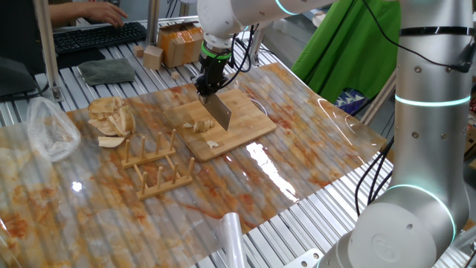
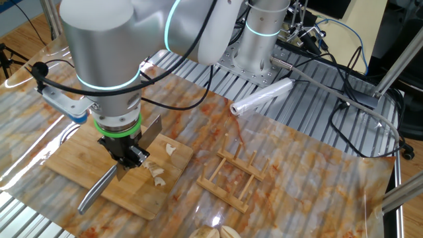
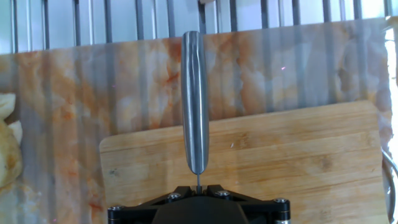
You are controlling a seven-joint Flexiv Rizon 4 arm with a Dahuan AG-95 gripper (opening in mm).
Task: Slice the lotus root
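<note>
My gripper point(image 1: 208, 86) is shut on a steel cleaver point(image 1: 220, 113) and holds it over the bamboo cutting board point(image 1: 242, 112). The blade hangs down just right of several small pale lotus root pieces point(image 1: 199, 125) lying on the board. In the other fixed view the gripper point(image 2: 130, 158) holds the knife with its handle point(image 2: 96, 188) sticking out toward the board's near edge, and the lotus root bits point(image 2: 158, 173) lie beside the blade. In the hand view the knife handle point(image 3: 195, 102) runs straight up from the gripper point(image 3: 198, 186) above the board point(image 3: 298, 155); the lotus root is hidden there.
A wooden rack point(image 1: 156, 164) stands in front of the board. A heap of tan curved slices point(image 1: 110, 119) and a clear bag point(image 1: 48, 130) lie left. A wooden cube point(image 1: 152, 56) and boxes sit at the back. A plastic roll point(image 2: 261, 98) lies near the robot base.
</note>
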